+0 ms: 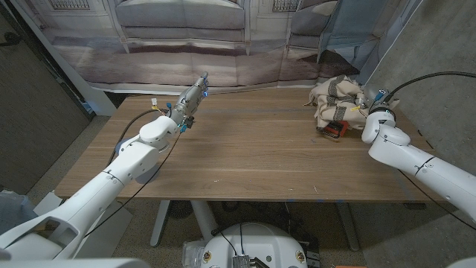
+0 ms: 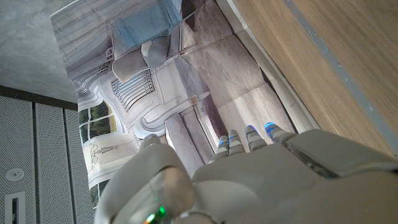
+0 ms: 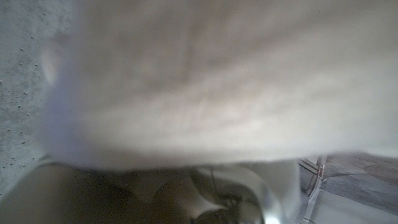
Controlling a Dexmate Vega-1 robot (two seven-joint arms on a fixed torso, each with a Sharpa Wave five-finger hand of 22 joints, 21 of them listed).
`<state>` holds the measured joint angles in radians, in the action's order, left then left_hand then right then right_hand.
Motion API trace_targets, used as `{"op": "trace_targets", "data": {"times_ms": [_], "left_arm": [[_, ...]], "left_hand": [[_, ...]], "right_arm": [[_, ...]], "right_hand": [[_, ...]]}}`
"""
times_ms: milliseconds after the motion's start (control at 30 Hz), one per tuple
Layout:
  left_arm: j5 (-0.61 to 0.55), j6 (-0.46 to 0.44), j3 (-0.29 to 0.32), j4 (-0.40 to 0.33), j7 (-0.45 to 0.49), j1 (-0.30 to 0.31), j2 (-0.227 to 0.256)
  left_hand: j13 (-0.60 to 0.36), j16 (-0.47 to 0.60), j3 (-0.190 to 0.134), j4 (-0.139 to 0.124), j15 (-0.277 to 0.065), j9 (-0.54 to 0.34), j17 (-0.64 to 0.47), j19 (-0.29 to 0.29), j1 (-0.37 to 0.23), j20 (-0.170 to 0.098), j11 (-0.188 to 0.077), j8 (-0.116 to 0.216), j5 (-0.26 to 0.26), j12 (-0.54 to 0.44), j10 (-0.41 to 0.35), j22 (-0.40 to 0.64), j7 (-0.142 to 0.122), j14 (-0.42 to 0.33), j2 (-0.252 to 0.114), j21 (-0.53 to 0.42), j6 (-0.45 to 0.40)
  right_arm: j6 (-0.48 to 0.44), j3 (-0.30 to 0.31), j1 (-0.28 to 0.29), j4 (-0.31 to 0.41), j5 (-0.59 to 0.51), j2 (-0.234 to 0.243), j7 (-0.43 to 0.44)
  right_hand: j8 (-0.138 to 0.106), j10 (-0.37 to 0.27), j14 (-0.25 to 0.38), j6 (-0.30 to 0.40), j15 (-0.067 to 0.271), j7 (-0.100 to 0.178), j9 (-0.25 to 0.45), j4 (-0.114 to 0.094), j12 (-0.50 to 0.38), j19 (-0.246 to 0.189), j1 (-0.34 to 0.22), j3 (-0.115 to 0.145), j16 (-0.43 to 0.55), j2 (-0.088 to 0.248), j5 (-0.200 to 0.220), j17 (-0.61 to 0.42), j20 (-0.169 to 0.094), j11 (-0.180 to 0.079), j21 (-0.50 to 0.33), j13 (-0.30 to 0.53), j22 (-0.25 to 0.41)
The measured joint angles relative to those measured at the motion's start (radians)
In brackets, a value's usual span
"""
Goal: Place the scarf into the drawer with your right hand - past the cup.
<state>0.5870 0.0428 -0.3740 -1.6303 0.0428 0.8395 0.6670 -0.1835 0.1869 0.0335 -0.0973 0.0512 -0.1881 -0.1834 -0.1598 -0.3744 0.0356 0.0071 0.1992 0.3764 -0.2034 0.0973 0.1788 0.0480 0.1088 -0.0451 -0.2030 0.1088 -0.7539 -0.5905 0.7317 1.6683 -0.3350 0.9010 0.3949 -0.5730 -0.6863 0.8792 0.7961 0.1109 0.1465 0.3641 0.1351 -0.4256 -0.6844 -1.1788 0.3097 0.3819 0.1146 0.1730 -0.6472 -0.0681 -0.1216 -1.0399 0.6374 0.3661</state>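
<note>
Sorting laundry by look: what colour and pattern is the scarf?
The scarf is cream with darker brown stripes, clearest in the head view.

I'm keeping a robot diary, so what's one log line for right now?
beige striped fabric scarf: bunched at table's far right | right hand: at the scarf, grip unclear | left hand: raised, empty | wooden table

A scarf (image 1: 336, 100) lies bunched on the table's (image 1: 253, 156) far right corner. The left hand (image 1: 192, 99) hovers over the far left edge.
</note>
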Motion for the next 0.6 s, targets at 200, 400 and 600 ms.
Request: {"op": "trace_targets", "data": {"times_ms": [200,400,600], "left_arm": [[0.003,0.008,-0.002,0.018,-0.009,-0.007,-0.005],[0.006,0.016,-0.005,0.039,-0.018,-0.015,-0.011],[0.009,0.023,-0.009,0.056,-0.029,-0.023,-0.018]], "left_hand": [[0.000,0.000,0.000,0.000,0.000,0.000,0.000,0.000,0.000,0.000,0.000,0.000,0.000,0.000,0.000,0.000,0.000,0.000,0.000,0.000,0.000],[0.000,0.000,0.000,0.000,0.000,0.000,0.000,0.000,0.000,0.001,0.000,0.000,0.000,0.000,0.000,0.000,0.000,0.000,0.000,0.000,0.000],[0.000,0.000,0.007,-0.002,0.000,0.000,0.000,-0.005,-0.004,0.005,0.000,0.000,0.000,0.000,0.000,0.000,0.000,0.000,-0.004,0.000,0.000]], "right_arm": [[-0.008,-0.049,-0.022,-0.018,-0.045,-0.024,-0.002],[-0.010,-0.081,-0.035,-0.030,-0.073,-0.040,-0.014],[-0.013,-0.108,-0.048,-0.041,-0.098,-0.053,-0.031]], "right_hand": [[0.003,-0.007,0.000,0.003,0.000,-0.003,-0.003,0.000,0.008,0.004,0.000,0.000,-0.001,0.000,0.000,0.000,0.004,0.004,0.000,0.000,-0.005],[0.002,-0.007,0.000,0.003,0.000,-0.003,-0.003,0.003,0.008,0.003,0.000,0.003,-0.001,0.000,0.000,0.000,0.004,0.004,-0.008,0.005,-0.009],[-0.001,-0.007,0.000,0.004,0.000,-0.008,-0.001,-0.001,0.012,0.003,0.000,0.007,-0.004,0.000,0.000,-0.004,0.004,0.004,-0.013,0.005,-0.014]]}}
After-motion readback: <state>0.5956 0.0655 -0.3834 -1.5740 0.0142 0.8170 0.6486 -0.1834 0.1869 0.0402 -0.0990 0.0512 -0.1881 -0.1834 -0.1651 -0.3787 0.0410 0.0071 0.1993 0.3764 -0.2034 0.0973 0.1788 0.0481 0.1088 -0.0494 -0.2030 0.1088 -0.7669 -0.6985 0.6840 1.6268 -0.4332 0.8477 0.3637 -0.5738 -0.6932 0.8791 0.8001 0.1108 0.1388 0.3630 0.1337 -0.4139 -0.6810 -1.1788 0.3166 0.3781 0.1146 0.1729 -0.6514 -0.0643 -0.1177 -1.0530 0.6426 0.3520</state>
